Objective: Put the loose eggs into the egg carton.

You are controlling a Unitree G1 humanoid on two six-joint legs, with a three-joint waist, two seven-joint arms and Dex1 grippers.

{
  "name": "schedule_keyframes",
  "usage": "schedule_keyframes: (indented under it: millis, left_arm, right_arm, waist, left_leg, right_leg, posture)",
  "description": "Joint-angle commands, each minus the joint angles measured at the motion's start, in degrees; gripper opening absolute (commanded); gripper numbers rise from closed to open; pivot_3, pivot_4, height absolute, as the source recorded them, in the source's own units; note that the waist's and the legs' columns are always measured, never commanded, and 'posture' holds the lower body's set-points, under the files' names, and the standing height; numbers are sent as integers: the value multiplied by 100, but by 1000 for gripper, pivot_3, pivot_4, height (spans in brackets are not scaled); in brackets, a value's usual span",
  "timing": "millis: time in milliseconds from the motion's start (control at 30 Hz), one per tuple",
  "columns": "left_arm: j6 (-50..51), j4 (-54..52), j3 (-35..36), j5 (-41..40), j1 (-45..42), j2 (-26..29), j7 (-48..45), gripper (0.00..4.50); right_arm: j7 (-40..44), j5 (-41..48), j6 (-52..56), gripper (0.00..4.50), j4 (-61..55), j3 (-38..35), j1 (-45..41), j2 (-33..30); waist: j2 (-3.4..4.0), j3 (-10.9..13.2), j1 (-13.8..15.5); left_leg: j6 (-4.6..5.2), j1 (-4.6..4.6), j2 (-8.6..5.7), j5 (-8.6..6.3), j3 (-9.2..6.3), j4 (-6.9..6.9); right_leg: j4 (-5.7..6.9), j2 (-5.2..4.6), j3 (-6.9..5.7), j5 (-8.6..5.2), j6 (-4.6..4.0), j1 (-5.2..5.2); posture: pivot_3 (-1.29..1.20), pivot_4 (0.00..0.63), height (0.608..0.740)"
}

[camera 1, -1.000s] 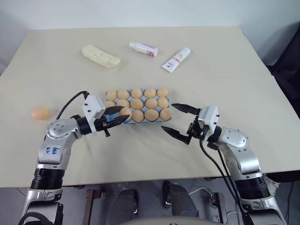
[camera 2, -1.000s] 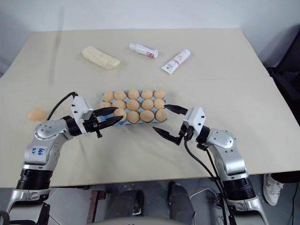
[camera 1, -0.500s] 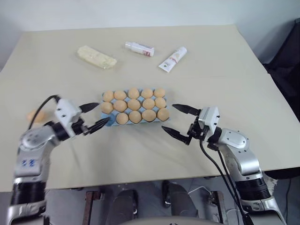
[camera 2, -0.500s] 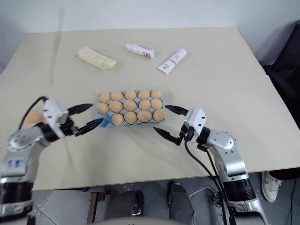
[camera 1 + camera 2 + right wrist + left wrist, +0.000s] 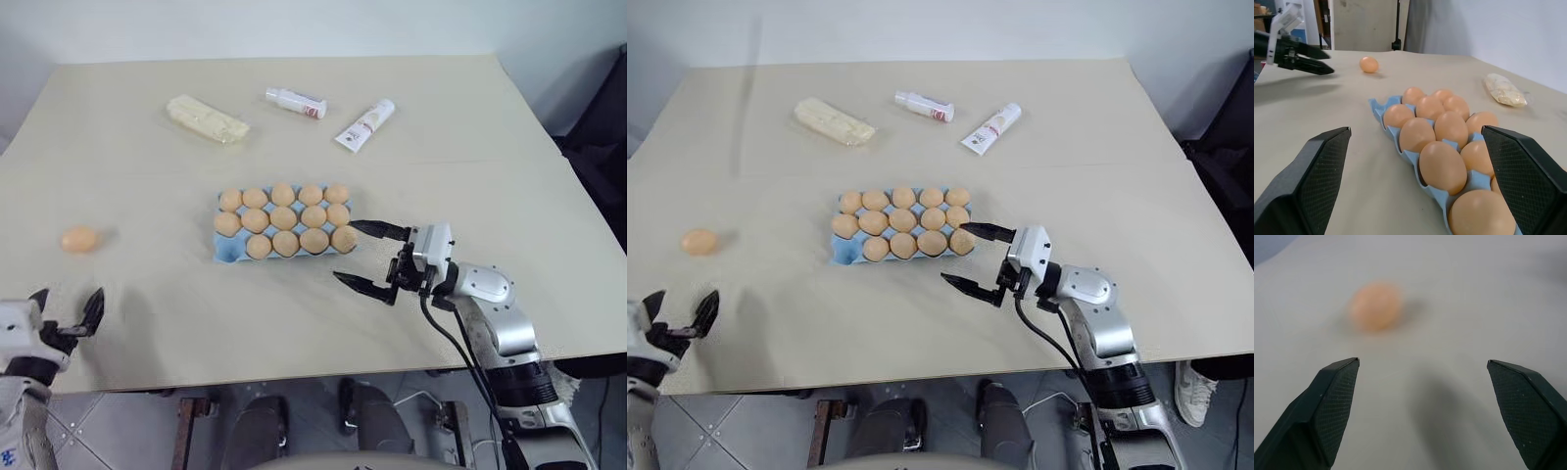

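One loose egg (image 5: 79, 239) lay on the table (image 5: 490, 127), left of the egg carton (image 5: 227, 251). The left gripper (image 5: 1422, 382) gaped empty before it; the right gripper (image 5: 363, 258), spread wide, flanked the carton's end, whose front-left cup gaped empty from overhead.

No lettering can be read; print on the white tube (image 5: 365, 124) and bottle (image 5: 297, 102) is too small.

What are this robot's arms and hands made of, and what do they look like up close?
Each arm is silver-grey metal with black ribbed joint bands; a black cable loops along the right one. The right hand has a white block body and two slim, pointed black fingers. The left hand has the same black fingers, whose inner faces are finely cross-hatched.
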Motion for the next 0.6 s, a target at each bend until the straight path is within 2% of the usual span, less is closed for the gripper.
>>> schedule_keyframes:
  millis: [33, 167, 433, 600]
  left_arm:
    - [10, -317, 135, -163, 33, -76, 262, 4456]
    - [12, -246, 40, -88, -158, 7, 451, 4456]
    - [588, 1000, -501, 318, -2145, 982, 981, 4456]
    - [789, 2015, -1022, 542, -3079, 1387, 859, 4456]
  right_arm:
    - [85, 50, -126, 4500, -8, -36, -84, 15]
    - [133, 53, -127, 4500, 21, -36, -120, 10]
    - [65, -12, -136, 4500, 37, -34, -146, 47]
    - [1, -43, -135, 4500, 4, -42, -120, 84]
  waist:
    - [-2, -1, 20]
    - [-2, -2, 47]
    - [-11, -7, 95]
    - [-12, -7, 40]
  left_leg:
    - [0, 0, 0, 0, 0, 0]
    - [-1, 0, 0, -1, 1, 0]
    - [-7, 0, -1, 6, -6, 6]
    - [-12, 1, 1, 31, 15, -1]
  right_leg:
    - [0, 0, 0, 0, 0, 0]
    - [1, 0, 0, -1, -1, -1]
    - [12, 0, -13, 2, -6, 2]
    - [33, 2, -44, 3, -5, -6]
  posture:
    - [0, 150, 740]
    - [0, 150, 740]
    - [0, 150, 740]
    - [0, 150, 740]
